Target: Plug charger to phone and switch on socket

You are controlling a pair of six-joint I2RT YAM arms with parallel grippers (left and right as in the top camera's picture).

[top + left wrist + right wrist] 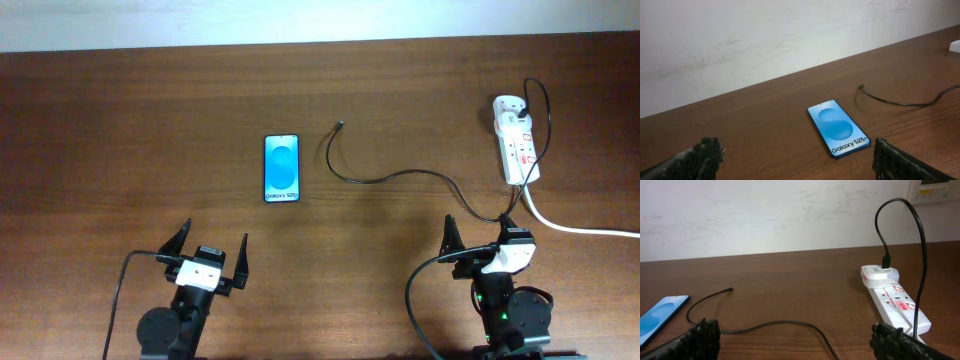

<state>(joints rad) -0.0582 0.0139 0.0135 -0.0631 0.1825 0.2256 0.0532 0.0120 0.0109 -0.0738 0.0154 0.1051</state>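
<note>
Dark wooden table [120, 120] meets a pale wall [765, 40]. We judge the task not yet begun: our left gripper [212, 243] and right gripper [478, 238] sit spread wide, holding nothing. Phone [282, 168] lies mid-table, screen up. Charger [400, 178] curls from the socket [516, 140], its free plug near the phone. Next, we think, comes pinching that small plug.

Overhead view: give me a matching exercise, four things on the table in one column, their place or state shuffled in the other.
1. phone
2. socket
3. charger
4. left gripper

A. white, far right side of the table
B. open, holding nothing
C. face up, blue screen lit
D. thin, black, curving from the socket toward the phone, free end not plugged in

Pairs: 1-C, 2-A, 3-D, 4-B
</note>
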